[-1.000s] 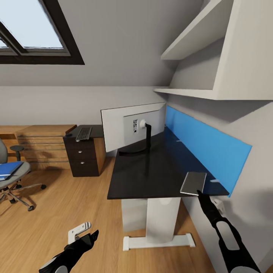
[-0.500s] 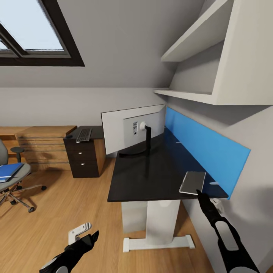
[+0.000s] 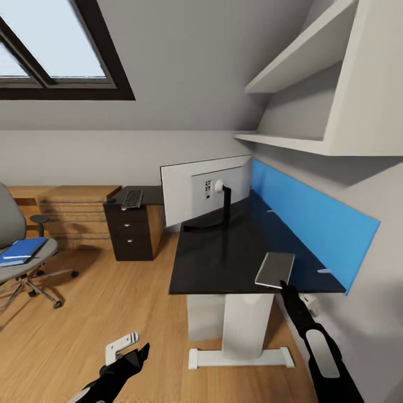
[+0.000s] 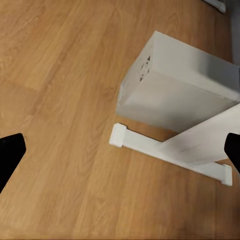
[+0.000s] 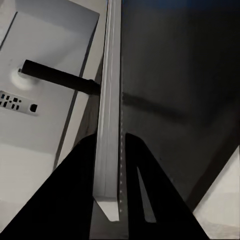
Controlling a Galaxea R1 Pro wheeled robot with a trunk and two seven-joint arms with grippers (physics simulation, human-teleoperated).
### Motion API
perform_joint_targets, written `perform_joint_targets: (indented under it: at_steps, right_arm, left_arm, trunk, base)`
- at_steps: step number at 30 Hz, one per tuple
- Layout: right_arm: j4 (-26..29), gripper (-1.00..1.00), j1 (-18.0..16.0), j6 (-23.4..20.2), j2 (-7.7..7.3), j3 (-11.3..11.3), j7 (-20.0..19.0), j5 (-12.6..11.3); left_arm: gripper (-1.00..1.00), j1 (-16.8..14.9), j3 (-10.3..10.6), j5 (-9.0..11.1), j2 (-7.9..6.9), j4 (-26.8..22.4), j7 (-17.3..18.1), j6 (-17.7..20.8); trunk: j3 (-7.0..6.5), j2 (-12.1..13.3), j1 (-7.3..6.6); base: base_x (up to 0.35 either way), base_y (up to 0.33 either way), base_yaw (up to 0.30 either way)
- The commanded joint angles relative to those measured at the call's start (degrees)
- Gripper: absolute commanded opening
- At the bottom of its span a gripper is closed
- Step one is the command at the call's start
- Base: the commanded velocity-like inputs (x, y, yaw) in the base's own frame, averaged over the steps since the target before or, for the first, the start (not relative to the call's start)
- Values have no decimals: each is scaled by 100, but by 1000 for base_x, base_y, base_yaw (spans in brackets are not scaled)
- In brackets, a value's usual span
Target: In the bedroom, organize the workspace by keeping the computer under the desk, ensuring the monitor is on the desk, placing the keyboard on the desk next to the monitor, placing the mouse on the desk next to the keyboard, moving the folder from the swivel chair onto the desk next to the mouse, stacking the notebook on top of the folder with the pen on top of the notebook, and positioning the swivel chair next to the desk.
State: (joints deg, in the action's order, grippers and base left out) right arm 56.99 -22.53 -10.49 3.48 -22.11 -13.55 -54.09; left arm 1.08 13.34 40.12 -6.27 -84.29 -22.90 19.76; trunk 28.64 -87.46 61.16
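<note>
Sloped-ceiling bedroom: the right tool [image 3: 281, 285] is clamped on the near short edge of the notebook [image 3: 275, 269] over the desk [image 3: 224, 263], long axis running away toward the monitor [image 3: 204, 187], while the left tool [image 3: 140, 352] hangs open, far from it.

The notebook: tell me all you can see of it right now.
The notebook is a thin dark grey rectangular book with white page edges. In the head view it sits over the near right part of the glossy black desk, in front of the blue back panel. The right end effector is shut on its near edge, one black finger on each cover, with the white page edge running away between them. Whether it rests on the desk or is slightly lifted is unclear.
</note>
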Motion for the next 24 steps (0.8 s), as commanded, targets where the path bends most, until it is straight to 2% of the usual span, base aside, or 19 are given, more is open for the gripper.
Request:
perform_joint_targets:
  at_steps: [1, 5, 10, 13, 15, 18, 19, 20, 24]
  right_arm:
    - [8, -100, -2, -59, 29, -30, -31, -27]
    - [-2, -100, 1, -59, 58, -27, -29, 72]
    - [-19, -100, 15, -58, 233, 36, -33, 189]
    - [-16, -100, 77, -64, 306, 147, -57, 447]
    - [-15, -100, 85, -65, 316, 198, -62, 499]
    - [-26, -100, 102, -70, 325, 441, -74, 574]
    - [-36, -100, 158, -60, 334, 705, -76, 593]
    - [-37, -100, 197, -55, 336, 788, -77, 597]
    - [-39, -100, 234, -51, 337, 859, -75, 600]
  left_arm:
    - [100, -2, 18, 45, -6, -6, -48, -4]
    - [100, -2, 25, 33, -6, -2, -48, -16]
    - [100, -2, 28, 24, -6, 0, -48, -23]
    - [100, -2, 28, 23, -6, 0, -48, -24]
    - [100, -2, 28, 23, -6, 0, -48, -24]
    - [100, -2, 28, 23, -6, 0, -48, -25]
    - [100, -2, 29, 23, -6, 0, -48, -25]
    - [100, -2, 32, 23, -6, 0, -48, -25]
    - [100, -2, 36, 23, -6, 0, -51, -25]
  trunk:
    - [-2, -3, -2]
    - [-28, -3, -2]
    - [-50, -3, -2]
    - [-53, -3, -2]
    - [-54, -3, -2]
    - [-54, -3, -2]
    - [-54, -3, -2]
    - [-54, -3, -2]
    - [-54, -3, -2]
  base:
    - [-176, 243, 181]
    - [-103, 280, 186]
    - [61, 317, 147]
    - [157, 314, 35]
    - [188, 306, 13]
    - [204, 302, 5]
    - [212, 300, 1]
    - [213, 299, 1]
    - [214, 299, 0]
